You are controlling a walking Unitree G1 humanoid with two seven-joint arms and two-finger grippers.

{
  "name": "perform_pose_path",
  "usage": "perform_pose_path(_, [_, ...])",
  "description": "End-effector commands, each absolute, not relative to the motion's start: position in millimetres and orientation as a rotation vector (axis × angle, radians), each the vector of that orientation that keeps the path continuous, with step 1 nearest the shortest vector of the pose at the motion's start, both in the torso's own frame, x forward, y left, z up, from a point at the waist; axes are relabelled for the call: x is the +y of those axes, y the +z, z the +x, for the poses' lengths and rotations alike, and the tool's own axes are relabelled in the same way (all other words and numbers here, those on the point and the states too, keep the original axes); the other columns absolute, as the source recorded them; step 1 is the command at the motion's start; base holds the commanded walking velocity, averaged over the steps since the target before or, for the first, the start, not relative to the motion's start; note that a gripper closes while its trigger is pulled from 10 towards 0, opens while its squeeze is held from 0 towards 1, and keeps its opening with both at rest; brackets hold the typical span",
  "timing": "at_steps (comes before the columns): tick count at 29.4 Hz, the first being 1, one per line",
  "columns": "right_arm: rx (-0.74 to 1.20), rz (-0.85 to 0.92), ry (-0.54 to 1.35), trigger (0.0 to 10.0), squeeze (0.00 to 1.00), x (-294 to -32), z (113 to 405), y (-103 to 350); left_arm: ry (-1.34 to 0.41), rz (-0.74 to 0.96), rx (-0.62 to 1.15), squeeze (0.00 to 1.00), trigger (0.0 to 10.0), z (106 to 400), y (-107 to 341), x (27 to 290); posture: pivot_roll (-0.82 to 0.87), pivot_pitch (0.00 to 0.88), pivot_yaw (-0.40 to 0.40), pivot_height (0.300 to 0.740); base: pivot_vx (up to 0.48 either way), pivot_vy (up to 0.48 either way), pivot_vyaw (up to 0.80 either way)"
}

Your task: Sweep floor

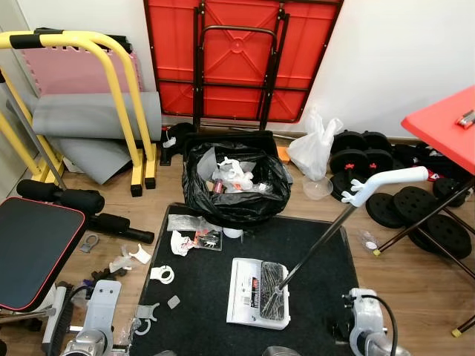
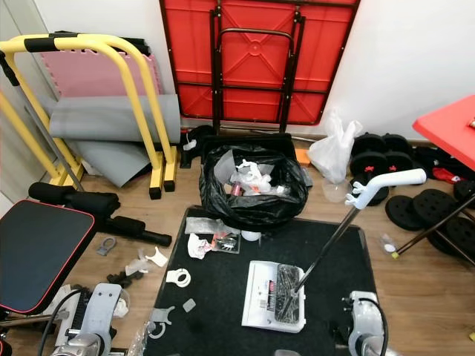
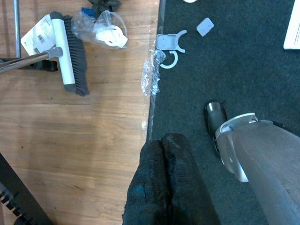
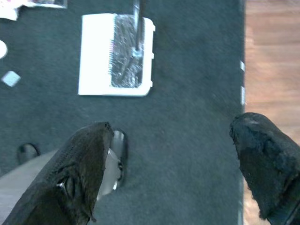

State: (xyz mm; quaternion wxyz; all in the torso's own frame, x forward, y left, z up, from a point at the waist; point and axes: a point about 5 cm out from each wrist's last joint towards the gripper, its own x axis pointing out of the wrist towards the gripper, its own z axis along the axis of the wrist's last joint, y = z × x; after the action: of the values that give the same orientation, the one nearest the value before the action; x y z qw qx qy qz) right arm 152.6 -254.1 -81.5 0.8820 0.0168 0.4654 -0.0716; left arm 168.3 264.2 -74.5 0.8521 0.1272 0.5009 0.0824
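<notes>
Stereo head pair looking steeply down, wrist cameras low over floor, all sharing black mat (image 1: 223,297)

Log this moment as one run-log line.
phase: pre-grasp | left gripper: shut, over mat edge | right gripper: open above mat | dustpan: standing on mat | broom: on floor

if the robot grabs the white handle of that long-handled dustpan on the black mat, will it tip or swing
The white long-handled dustpan probably lifts easily: it looks like thin plastic on a slim metal pole. Its pan would likely swing, hanging from the pole's low end. The pole already leans toward the white grip, so a sideways nudge may topple it onto the black mat.
</notes>
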Motion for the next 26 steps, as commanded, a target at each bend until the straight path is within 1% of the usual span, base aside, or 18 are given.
perform_pose_path(1, [1.015,0.028,-0.154,10.0,0.00,-248,145,-87,0.160,0.286,1.087,0.00,10.0,163,-79,258,-0.17,0.032,-0.109,0.740,0.000,0.000,0.00])
perform_pose_path(2, [1.015,0.028,-0.154,10.0,0.00,-248,145,-87,0.160,0.286,1.087,0.00,10.0,163,-79,258,-0.17,0.032,-0.109,0.740,0.000,0.000,0.00])
perform_pose_path(4, [1.020,0.027,-0.157,10.0,0.00,-242,144,-89,0.107,0.310,1.123,0.00,10.0,158,-84,250,-0.17,0.033,-0.110,0.740,0.000,0.000,0.00])
perform_pose_path(6, [1.044,-0.017,-0.172,10.0,0.00,-237,142,-92,0.076,0.315,1.150,0.00,10.0,154,-88,243,-0.17,0.034,-0.111,0.740,0.000,0.000,0.00])
perform_pose_path(11, [1.074,-0.038,-0.163,10.0,0.00,-228,137,-96,0.061,0.294,1.172,0.00,10.0,149,-92,235,-0.17,0.037,-0.112,0.740,0.000,0.000,0.00])
perform_pose_path(17, [1.058,-0.041,-0.178,10.0,0.00,-239,142,-92,0.054,0.300,1.174,0.00,10.0,151,-89,240,-0.17,0.042,-0.111,0.740,0.000,0.000,0.00])
perform_pose_path(26, [1.055,-0.041,-0.191,10.0,0.00,-239,142,-91,0.057,0.306,1.178,0.00,10.0,152,-89,241,-0.18,0.045,-0.109,0.740,0.000,0.000,0.00])
